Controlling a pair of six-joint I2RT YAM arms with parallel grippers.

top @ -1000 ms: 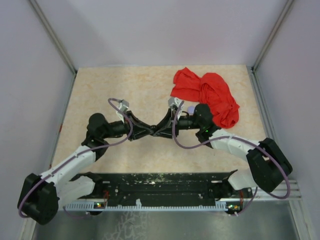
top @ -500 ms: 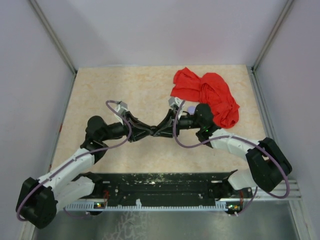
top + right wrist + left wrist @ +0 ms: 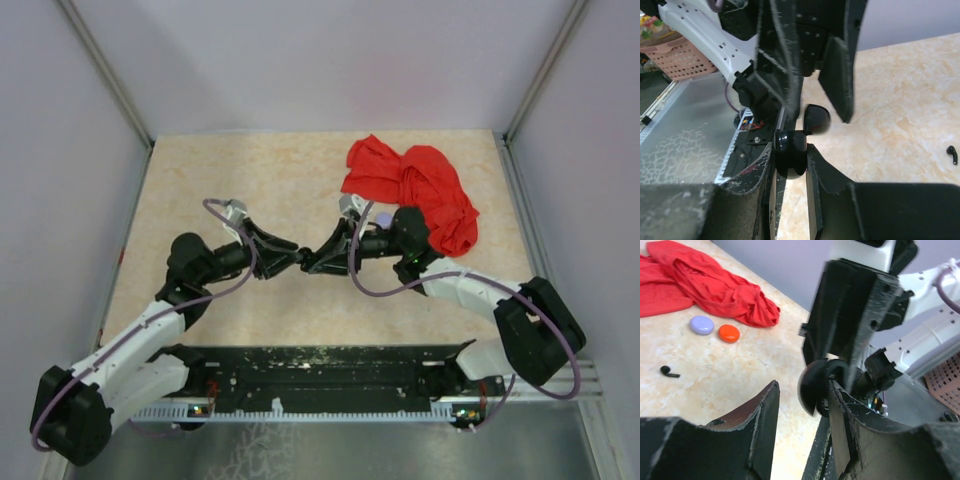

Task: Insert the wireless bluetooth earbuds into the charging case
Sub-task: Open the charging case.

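Note:
My right gripper [image 3: 790, 145] is shut on the charging case [image 3: 789, 150], a small glossy black puck held above the table. Its lid [image 3: 816, 120] stands open. My left gripper [image 3: 802, 387] is open and empty, its fingertips just short of the case [image 3: 816, 387]. In the top view the two grippers face each other tip to tip, left [image 3: 288, 256] and right [image 3: 309, 263]. One black earbud [image 3: 669, 372] lies on the table; it also shows in the right wrist view [image 3: 953, 154]. The other earbud is out of view.
A crumpled red cloth [image 3: 415, 190] lies at the back right. A lavender disc [image 3: 702, 325] and an orange disc [image 3: 729, 333] lie side by side beside it. A black rail [image 3: 320, 365] runs along the near table edge.
My left gripper has drawn back to the left, away from the right gripper; earlier the two overlapped. The right gripper still holds the case.

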